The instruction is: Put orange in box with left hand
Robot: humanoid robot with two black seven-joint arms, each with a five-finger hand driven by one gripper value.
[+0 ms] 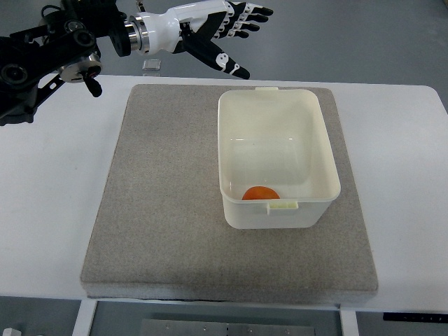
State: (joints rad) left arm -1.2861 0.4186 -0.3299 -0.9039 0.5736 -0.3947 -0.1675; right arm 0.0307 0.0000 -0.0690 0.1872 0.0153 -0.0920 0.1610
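Observation:
An orange (260, 193) lies inside the cream plastic box (311, 112), against its near wall. The box stands on the right half of a grey mat (168, 189). My left hand (234, 31) hovers above the table's far edge, up and to the left of the box, with its white and black fingers spread and nothing in them. Its arm comes in from the upper left corner. The right arm does not show.
The grey mat covers most of the white table (49, 175). A small clear object (152, 65) lies just beyond the table's far edge, under the left forearm.

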